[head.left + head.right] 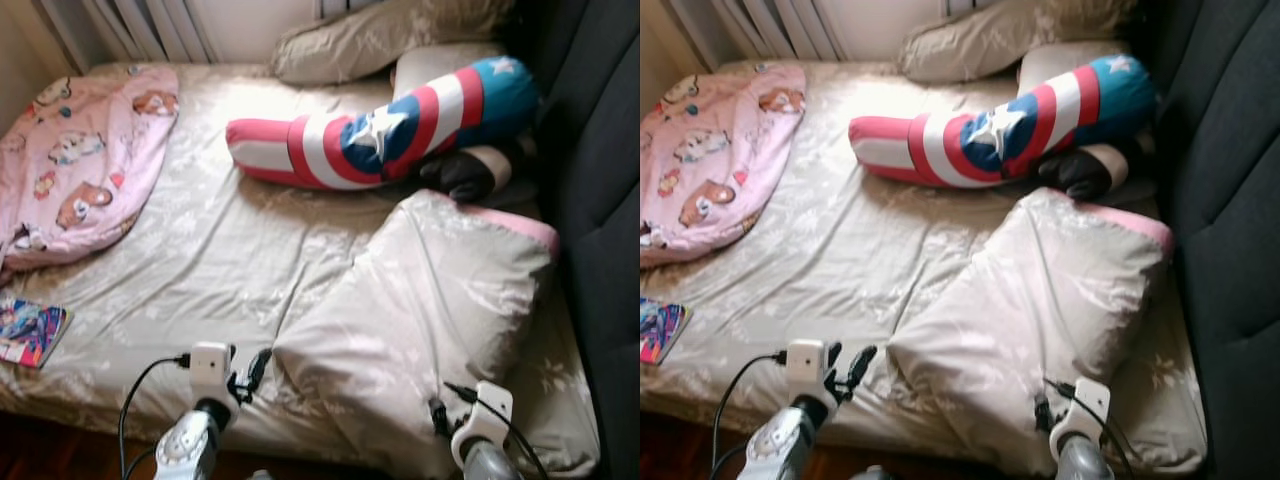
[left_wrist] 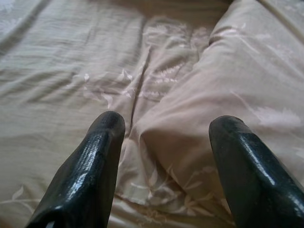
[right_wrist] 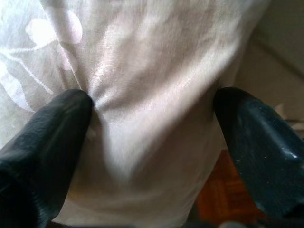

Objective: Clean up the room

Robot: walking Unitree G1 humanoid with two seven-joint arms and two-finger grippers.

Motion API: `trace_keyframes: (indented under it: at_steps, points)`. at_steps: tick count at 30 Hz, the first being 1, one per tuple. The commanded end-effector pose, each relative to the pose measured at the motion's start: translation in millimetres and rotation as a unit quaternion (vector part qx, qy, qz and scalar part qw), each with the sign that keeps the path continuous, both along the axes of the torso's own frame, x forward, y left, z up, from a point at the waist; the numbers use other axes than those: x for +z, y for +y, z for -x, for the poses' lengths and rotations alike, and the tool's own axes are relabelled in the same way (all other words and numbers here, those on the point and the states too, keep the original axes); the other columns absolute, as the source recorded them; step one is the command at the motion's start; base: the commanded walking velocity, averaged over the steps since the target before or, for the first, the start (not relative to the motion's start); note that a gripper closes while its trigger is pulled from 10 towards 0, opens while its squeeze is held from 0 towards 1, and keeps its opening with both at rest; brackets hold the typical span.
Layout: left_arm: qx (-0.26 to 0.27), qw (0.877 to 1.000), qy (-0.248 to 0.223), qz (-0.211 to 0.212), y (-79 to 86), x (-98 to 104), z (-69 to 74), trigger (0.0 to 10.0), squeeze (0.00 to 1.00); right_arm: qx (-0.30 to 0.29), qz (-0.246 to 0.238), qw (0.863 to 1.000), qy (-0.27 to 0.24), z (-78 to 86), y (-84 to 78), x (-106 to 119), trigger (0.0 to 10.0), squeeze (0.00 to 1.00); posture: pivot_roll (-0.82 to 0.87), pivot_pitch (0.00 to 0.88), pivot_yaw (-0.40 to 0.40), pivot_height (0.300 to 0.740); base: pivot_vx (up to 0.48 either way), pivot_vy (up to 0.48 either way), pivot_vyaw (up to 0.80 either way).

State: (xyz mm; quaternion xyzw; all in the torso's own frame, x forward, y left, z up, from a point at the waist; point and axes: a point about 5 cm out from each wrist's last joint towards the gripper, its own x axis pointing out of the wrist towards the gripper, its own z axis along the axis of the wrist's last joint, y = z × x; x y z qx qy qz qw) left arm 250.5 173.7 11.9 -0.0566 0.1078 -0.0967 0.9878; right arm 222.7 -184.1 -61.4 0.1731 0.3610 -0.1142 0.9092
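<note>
The folded beige duvet (image 1: pixel 430 310) lies on the near right part of the bed (image 1: pixel 220 260), its near edge reaching the mattress front and its far end a pink-edged corner beside the dark headboard (image 1: pixel 600 200). The right gripper (image 3: pixel 152 123) is at the duvet's near right edge, fingers (image 3: pixel 52 137) spread apart with a bulge of fabric between them; one pad presses into the cloth, the other stands just off it. The left gripper (image 2: pixel 164 142) sits at the duvet's near left corner, fingers (image 2: pixel 95 156) parted, the corner fold lying between them above the sheet. Beyond the duvet rests a red, white and blue star-patterned bolster (image 1: pixel 390 125), touching a beige pillow (image 1: pixel 370 40). A pink cartoon-print blanket (image 1: pixel 80 150) lies at the far left, and a colourful book (image 1: pixel 30 330) near the left front edge.
</note>
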Motion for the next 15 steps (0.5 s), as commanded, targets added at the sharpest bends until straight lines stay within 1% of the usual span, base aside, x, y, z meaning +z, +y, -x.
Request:
trace_keyframes:
  at_steps: [1,3,7,9,11,15]
  points:
    - [-0.002,1.0,0.005,-0.001,2.7,1.1,3.4,10.0,0.0,0.016,-0.021,0.999,0.035,15.0,11.2,-11.0,10.0,0.0,0.17,0.245,0.088,0.69,0.0,0.0,0.0]
    - [-0.007,1.0,0.0,0.0,1.8,7.0,4.7,10.0,0.0,0.012,-0.02,0.999,0.036,17.6,11.9,-12.3,10.0,0.0,0.17,0.255,0.096,0.69,0.0,0.0,0.0]
    - [-0.013,1.0,-0.003,0.001,0.5,11.7,8.4,10.0,0.0,0.002,-0.023,0.999,0.039,22.3,12.1,-14.7,10.0,0.0,0.18,0.266,0.102,0.69,0.0,0.0,0.0]
    - [-0.017,1.0,-0.003,0.0,-0.6,14.2,9.7,10.0,0.0,0.0,-0.028,0.999,0.038,24.8,13.5,-15.9,10.0,0.0,0.18,0.285,0.109,0.69,0.0,0.0,0.0]
    - [-0.02,1.0,-0.001,0.0,-1.2,14.0,9.7,10.0,0.0,0.001,-0.028,0.999,0.04,26.2,14.1,-16.7,10.0,0.0,0.18,0.285,0.109,0.69,0.0,0.0,0.0]
    - [-0.025,1.0,0.0,-0.002,-0.9,16.9,7.8,10.0,0.0,-0.001,-0.023,0.999,0.042,30.3,14.1,-18.5,10.0,0.0,0.19,0.316,0.119,0.69,0.0,0.0,0.0]
